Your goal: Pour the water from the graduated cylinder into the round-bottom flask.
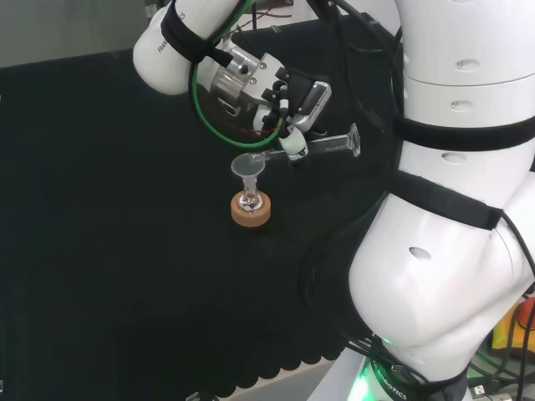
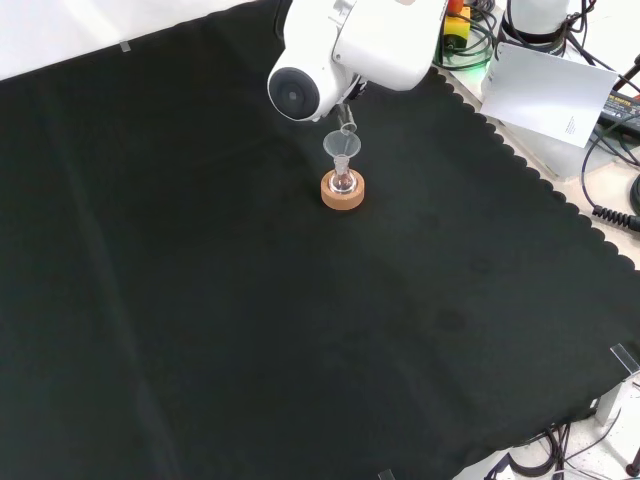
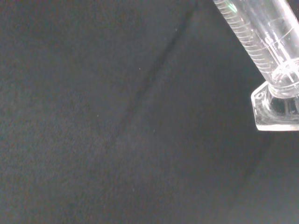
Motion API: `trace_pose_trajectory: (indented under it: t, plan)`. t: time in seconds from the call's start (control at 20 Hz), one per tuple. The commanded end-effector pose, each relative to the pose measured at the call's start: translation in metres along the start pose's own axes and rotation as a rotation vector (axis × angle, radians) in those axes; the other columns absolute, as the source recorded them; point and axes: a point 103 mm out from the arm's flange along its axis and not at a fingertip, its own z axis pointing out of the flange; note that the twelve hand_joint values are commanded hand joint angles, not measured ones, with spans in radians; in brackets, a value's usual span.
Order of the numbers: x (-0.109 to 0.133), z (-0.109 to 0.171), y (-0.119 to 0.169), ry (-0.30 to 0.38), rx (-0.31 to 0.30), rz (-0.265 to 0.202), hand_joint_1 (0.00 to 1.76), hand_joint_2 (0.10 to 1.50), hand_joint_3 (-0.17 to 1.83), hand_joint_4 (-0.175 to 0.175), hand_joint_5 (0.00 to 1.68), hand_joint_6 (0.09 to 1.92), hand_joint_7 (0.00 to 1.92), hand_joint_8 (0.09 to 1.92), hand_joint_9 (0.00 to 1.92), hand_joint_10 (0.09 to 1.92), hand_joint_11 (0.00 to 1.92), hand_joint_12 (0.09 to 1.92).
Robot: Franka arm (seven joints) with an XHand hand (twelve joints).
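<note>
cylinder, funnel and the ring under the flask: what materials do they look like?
Graduated cylinder: clear glass or plastic, glossy; printed scale lines and bright glints, can't tell which. Funnel: translucent, slightly milky, probably plastic. Stand: tan, matte, grainy, looks like cork. The hand is curled round the cylinder.

no readable text, cylinder (image 3: 261, 42) marks illegible

Three cameras on my bench

Head view looks from behind and above my base over my links (image 1: 451, 276); front view faces me, looking down from farther off. Both share the cork stand (image 1: 252, 210) (image 2: 342, 190). Wrist view sits close over the cloth (image 3: 117, 140).
</note>
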Motion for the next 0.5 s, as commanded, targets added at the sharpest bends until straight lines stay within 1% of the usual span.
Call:
trace_pose_trajectory:
  t: [0.05,0.3,0.45,0.5]
  plan:
    - [-0.006,0.007,0.0,0.022,-0.025,-0.017,1.12,1.14,0.0,-0.111,0.95,1.07,1.18,0.4,1.38,0.09,1.23,0.75]
    - [-0.016,0.017,0.0,0.06,-0.045,-0.03,1.12,1.14,0.0,-0.11,0.95,1.07,1.18,0.4,1.38,0.09,1.23,0.75]
    - [-0.023,0.023,-0.001,0.116,-0.087,-0.052,1.12,1.14,0.0,-0.11,0.95,1.07,1.18,0.4,1.38,0.09,1.23,0.75]
    - [-0.026,0.026,-0.002,0.154,-0.097,-0.068,1.12,1.14,0.0,-0.109,0.95,1.07,1.18,0.4,1.38,0.09,1.23,0.75]
